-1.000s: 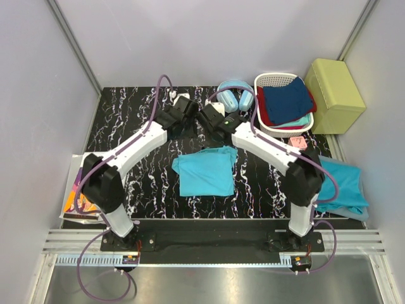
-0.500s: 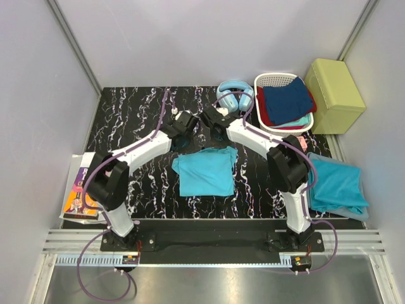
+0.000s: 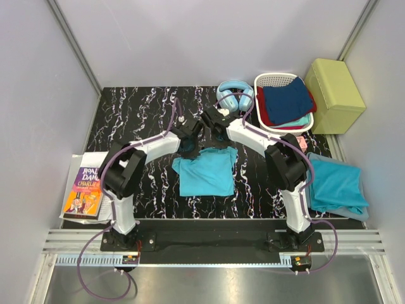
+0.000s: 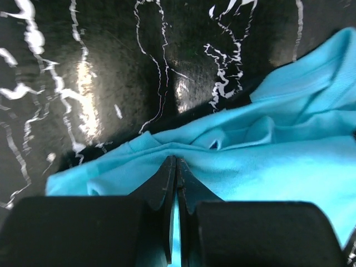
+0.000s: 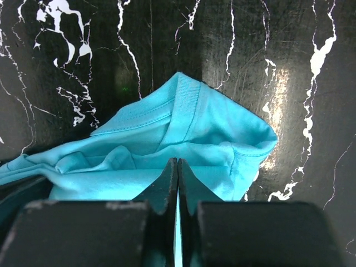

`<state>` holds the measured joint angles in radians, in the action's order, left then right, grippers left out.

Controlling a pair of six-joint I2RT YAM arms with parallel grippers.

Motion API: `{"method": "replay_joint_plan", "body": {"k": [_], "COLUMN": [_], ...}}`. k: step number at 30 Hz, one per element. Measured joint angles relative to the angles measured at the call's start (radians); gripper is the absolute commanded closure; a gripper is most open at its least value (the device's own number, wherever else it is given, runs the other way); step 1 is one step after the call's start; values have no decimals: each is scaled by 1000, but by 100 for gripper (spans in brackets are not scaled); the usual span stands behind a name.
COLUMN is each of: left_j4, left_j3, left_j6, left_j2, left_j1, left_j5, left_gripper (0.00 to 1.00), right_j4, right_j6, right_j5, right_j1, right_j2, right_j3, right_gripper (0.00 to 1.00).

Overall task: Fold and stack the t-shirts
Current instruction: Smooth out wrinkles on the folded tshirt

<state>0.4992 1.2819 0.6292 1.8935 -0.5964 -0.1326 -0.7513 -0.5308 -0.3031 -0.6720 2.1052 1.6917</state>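
Turquoise cloth, a folded t-shirt [image 3: 205, 174], lies flat as a rough rectangle in the middle of the black white-veined table [image 3: 133, 114], just in front of the two arms' bases. Both arms bend over it and meet at its far edge. The left gripper [image 4: 176, 166] has its jaws pressed together on a ridge of the cloth near the far left corner, with a thin sliver of turquoise showing between the black fingers [image 4: 189, 189]. The right gripper [image 5: 177, 167] is likewise pinched on the far edge near the right corner, where the ribbed collar band curls up just past its tips. The cloth bunches into small wrinkles between the two grips. A looser heap of turquoise cloth [image 3: 338, 183] sits at the right edge of the table, well apart from the folded one. At the far right corner stands a white basket [image 3: 269, 81] holding dark blue and red clothes, with pale blue headphones [image 3: 235, 95] just beside it and a yellow box [image 3: 334, 85] on its other side. A book [image 3: 85, 190] lies at the table's left edge.
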Motion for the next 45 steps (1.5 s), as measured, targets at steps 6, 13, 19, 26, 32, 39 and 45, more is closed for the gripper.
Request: {"method": "replay_joint_plan", "body": {"k": [6,13,19,26,32,39,45], "left_j4": [-34,-42,-12,-50,-52,-49,-14], "left_j3": [16,0,-21,-86,-201,-190,-172], "left_j6": [0,-11,-21,12,41,36,25], "left_j2": [44,-3,-205,-320,-244,-163,-158], "left_j1": [19,29,29,22,-10,-12,-15], "left_j5": [22,-25,-97,-97,-71,-65,-84], "left_gripper": [80,50,43,48,49,49,40], "right_j4": [0,3,28,78,93,109,106], "right_j6": [12,29,36,7,-13,-16,-17], "right_j5": [-13,-14,0,63,86,86,71], "right_j1": [1,1,1,2,3,3,3], "right_j2": [-14,-117,-251,-280,-205,-140,-161], "right_j3": [-3,-35,-117,-278,-322,-289,-286], "right_gripper": [86,83,87,94,90,85,68]}}
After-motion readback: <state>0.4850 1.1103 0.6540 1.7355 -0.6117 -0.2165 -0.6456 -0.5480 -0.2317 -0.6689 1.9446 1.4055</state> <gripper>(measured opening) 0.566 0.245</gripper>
